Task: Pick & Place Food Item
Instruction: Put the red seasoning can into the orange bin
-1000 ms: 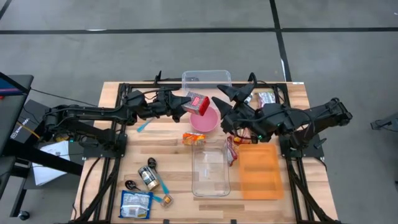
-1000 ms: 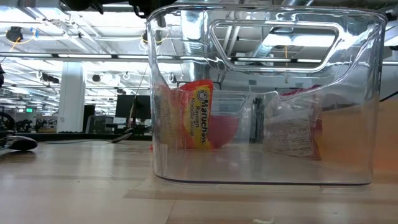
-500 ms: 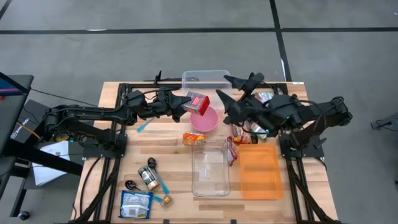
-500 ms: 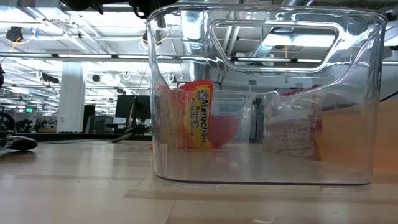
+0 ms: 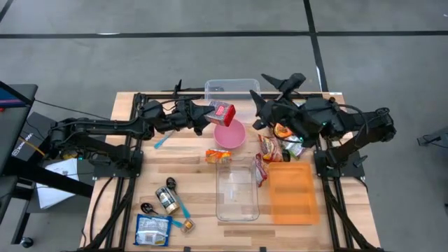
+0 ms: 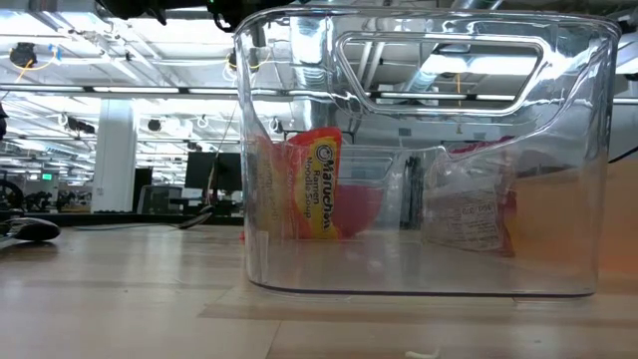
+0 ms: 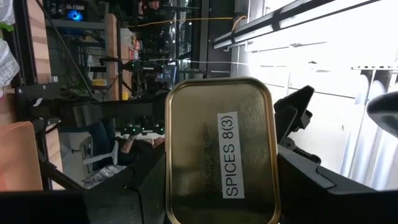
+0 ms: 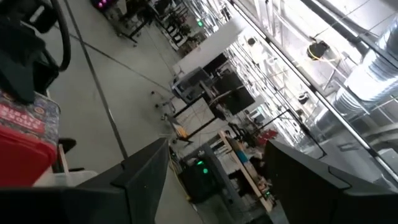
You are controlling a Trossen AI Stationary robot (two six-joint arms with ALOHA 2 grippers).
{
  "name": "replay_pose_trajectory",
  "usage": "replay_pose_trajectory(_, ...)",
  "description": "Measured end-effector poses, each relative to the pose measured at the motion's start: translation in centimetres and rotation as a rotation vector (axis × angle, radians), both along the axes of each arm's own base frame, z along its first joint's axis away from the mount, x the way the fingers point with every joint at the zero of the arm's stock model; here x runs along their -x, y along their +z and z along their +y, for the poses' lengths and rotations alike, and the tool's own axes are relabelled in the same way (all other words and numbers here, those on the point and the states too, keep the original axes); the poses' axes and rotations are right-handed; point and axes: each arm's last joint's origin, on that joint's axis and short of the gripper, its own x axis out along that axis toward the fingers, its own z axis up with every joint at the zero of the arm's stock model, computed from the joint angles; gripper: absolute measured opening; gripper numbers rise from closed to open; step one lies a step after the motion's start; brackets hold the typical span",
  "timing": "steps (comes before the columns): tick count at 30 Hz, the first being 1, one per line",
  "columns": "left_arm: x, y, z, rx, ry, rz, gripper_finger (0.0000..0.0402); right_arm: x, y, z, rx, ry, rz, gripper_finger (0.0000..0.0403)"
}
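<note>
High view: wooden surface (image 5: 189,150) with both arms reaching in from the sides. Left hand (image 5: 203,115) is at the back middle, clamped on a red spice tin (image 5: 221,113) held in the air over the rim of a pink bowl (image 5: 229,136). Just behind the bowl sits a clear tub (image 5: 232,88) at the back edge. Right hand (image 5: 274,91) is raised near the back right, fingers spread apart and holding nothing; snack packets (image 5: 280,143) lie on the surface below its arm. A ramen packet (image 5: 218,155) lies just in front of the bowl, touching the far end of a clear bin (image 5: 236,189) at centre; an orange tray (image 5: 290,192) lies beside the bin on the right. At front left: a small jar (image 5: 166,199), a black spoon (image 5: 149,208) and a blue pouch (image 5: 152,229). Low view: the clear bin (image 6: 419,150) fills most of the frame; through its walls the ramen packet (image 6: 319,184), the pink bowl (image 6: 361,204) and a clear-wrapped packet (image 6: 469,209) can be seen. Neither hand can be made out here. Left wrist view: the tin (image 7: 221,152) shows its gold underside with a label reading "SPICES 8(3)", pinched between the two dark fingers (image 7: 143,186) on either side. Right wrist view: the two dark fingers (image 8: 146,171) stand wide apart with only the room showing between them; the red tin (image 8: 28,146) shows at the picture's edge, well apart from this hand.
</note>
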Motion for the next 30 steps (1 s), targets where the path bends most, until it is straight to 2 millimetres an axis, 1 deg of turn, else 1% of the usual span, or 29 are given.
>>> replay_pose_trajectory(6,0.00,0.00,0.00,0.000,0.000,0.000,0.0210,0.02,0.12,0.04,-0.016,0.007,-0.028,0.0261)
replay_pose_trajectory(9,0.00,0.00,0.00,-0.001,0.000,0.000,0.0210,0.07,0.63,-0.04,-0.030,0.004,-0.088,0.0261)
replay_pose_trajectory(13,0.00,0.01,0.00,-0.016,0.004,0.002,0.0210,0.06,0.77,-0.16,0.033,0.003,-0.027,0.0261)
replay_pose_trajectory(18,0.01,0.03,0.00,-0.021,0.004,0.000,0.0211,0.01,0.78,-0.34,0.013,0.004,-0.054,0.0261)
replay_pose_trajectory(24,0.07,0.28,-0.04,-0.048,0.004,-0.023,0.0211,-0.71,0.34,-0.35,0.025,0.032,-0.034,0.0261)
replay_pose_trajectory(27,0.08,0.29,-0.04,-0.048,0.004,-0.025,0.0211,-0.65,0.33,-0.37,0.026,0.030,-0.027,0.0261)
replay_pose_trajectory(28,0.08,0.29,-0.04,-0.048,0.004,-0.025,0.0211,-0.60,0.30,-0.39,0.011,0.029,-0.040,0.0261)
replay_pose_trajectory(30,0.08,0.29,-0.04,-0.049,0.004,-0.025,0.0211,-0.62,0.41,-0.40,-0.114,0.027,-0.195,0.0261)
